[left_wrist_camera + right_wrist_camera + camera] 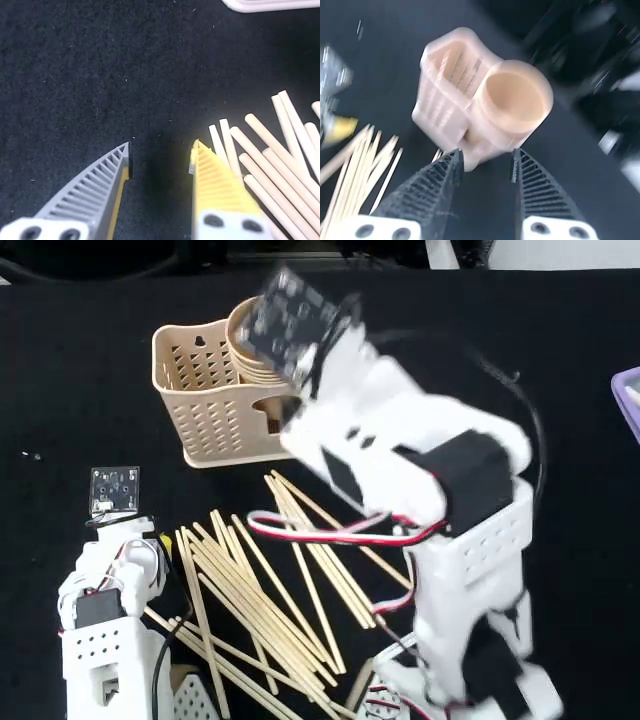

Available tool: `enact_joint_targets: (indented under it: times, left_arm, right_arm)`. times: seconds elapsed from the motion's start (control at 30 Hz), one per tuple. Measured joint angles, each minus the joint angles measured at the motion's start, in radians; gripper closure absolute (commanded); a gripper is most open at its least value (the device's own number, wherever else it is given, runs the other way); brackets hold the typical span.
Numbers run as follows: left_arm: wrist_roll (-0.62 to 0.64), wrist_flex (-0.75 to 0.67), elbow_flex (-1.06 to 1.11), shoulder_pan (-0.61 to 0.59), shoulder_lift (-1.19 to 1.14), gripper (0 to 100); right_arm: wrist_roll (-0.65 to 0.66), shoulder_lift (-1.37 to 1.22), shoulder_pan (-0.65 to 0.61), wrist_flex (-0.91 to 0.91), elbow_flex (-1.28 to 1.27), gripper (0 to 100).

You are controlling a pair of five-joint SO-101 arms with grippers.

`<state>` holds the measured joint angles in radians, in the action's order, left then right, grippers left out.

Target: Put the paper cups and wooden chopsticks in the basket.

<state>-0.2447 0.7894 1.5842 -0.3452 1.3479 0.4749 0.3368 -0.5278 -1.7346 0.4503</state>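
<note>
The right end effector hangs spread and empty above the basket, where stacked paper cups sit at one end. The left end effector, also spread and empty, is low over the black bench, just beside the wooden chopsticks scattered there.

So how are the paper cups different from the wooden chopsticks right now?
The paper cups stand upright in the basket; the chopsticks lie flat on the black table, outside it. The paper cups are wide, round and nested in one stack; the chopsticks are thin, straight and spread in a loose, crisscross pile. Both are a pale tan colour.
</note>
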Motion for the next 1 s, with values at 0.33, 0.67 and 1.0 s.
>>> enact_joint_targets:
  times: [0.33,0.67,1.0]
  left_arm:
    - [0.0,0.0,0.0,0.0,0.0,80]
    - [0.0,0.0,0.0,0.0,0.0,80]
    - [0.0,0.0,0.0,0.0,0.0,80]
  right_arm:
    - [-0.003,0.301,0.0,0.394,-1.157,83.5]
    - [0.02,0.264,0.0,0.707,-1.583,83.5]
    - [0.026,0.054,0.003,0.876,-1.587,95.0]
